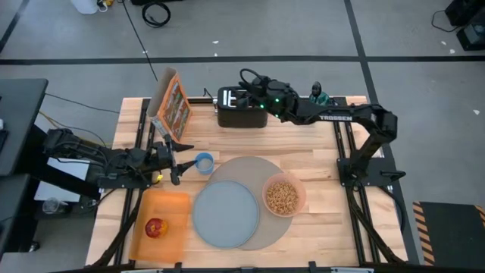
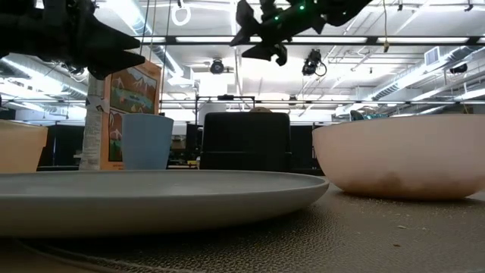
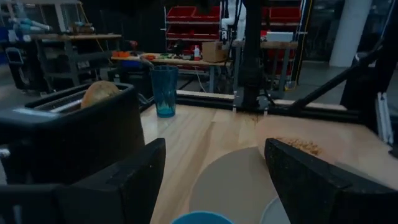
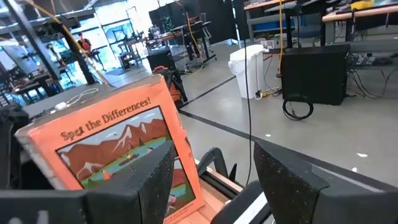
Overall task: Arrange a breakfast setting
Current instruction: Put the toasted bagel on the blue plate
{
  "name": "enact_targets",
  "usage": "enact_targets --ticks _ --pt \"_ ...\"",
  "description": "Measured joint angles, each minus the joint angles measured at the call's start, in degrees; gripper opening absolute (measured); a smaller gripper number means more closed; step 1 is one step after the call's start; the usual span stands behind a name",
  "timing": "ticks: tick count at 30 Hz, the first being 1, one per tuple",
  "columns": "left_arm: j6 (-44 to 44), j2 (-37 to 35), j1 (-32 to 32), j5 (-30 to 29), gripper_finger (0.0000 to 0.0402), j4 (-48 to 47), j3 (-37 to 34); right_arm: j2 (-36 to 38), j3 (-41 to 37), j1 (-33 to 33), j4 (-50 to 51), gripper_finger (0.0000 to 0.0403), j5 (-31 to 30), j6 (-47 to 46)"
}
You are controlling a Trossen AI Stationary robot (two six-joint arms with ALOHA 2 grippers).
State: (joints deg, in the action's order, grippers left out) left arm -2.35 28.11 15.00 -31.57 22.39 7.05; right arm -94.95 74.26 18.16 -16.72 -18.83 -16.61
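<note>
Judged to be the step in hand: fetching the toasted bagel out of the black toaster, at the middle of the far edge of the desk. Right gripper poised above that toaster, partly open and holding nothing. Best to lower it straight over the slot, close on the top of the bagel only, then lift vertically before turning toward the near edge.

Destination ready: large round grey mat at the middle of the near edge, blue-grey plate on its left part, pink bowl of cereal on its right part. Small red apple on the orange board at the near left corner. No spoon visible.

Left gripper near the left edge, wide open and empty, just beside a blue cup.

Free wood along the right edge; tighter at the far left, where a cereal box stands near the toaster.
</note>
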Motion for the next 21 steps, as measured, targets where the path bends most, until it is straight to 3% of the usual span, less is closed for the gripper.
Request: enact_targets --ticks 16,21 --pt "0.04 0.01 0.0 0.0 0.0281 0.0 0.0 -6.72 2.75 0.86 -1.73 0.0228 -5.51 -9.83" --pt "0.05 0.01 0.0 0.0 0.0281 0.0 0.0 -7.08 2.71 1.59 -1.71 0.0228 -3.29 -9.83"
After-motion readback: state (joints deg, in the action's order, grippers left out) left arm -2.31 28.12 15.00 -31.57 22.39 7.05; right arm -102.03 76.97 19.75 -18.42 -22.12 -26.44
